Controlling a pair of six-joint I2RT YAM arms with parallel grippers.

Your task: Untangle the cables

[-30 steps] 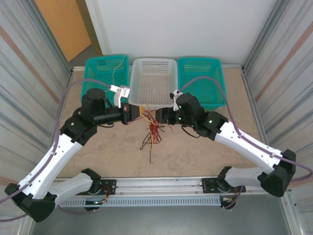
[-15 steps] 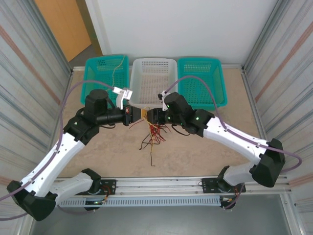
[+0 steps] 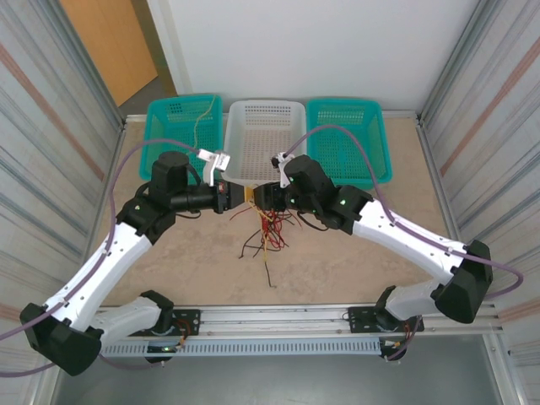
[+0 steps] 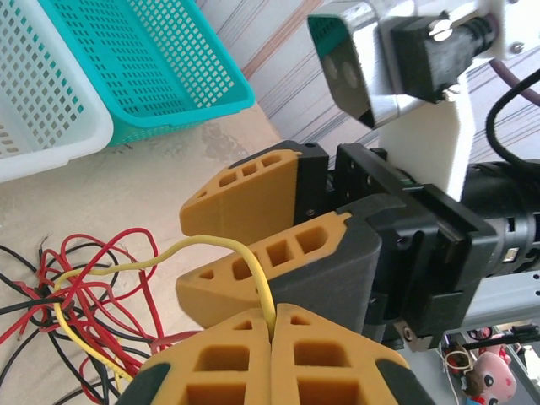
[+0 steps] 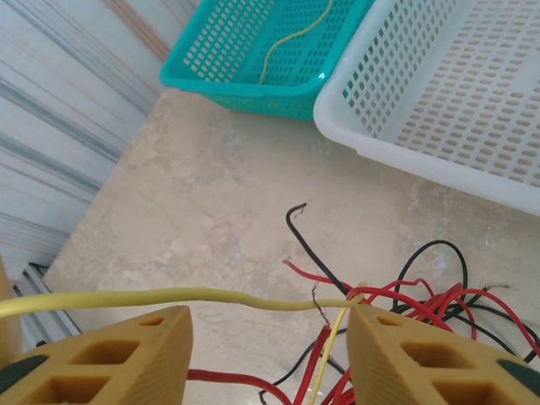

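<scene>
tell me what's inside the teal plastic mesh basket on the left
One thin yellow cable lies in the teal basket; nothing else shows on its mesh floor. Its near edge is hidden by the left arm.

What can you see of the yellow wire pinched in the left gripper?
The yellow wire is thin, flexible and plastic-coated by its look. One stretch is clamped between the fingers of the shut left gripper. From there it arches up and over, then drops into the tangle of red and black wires on the table. In the right wrist view it spans the gap of the open right gripper, which is not closed on it.
</scene>
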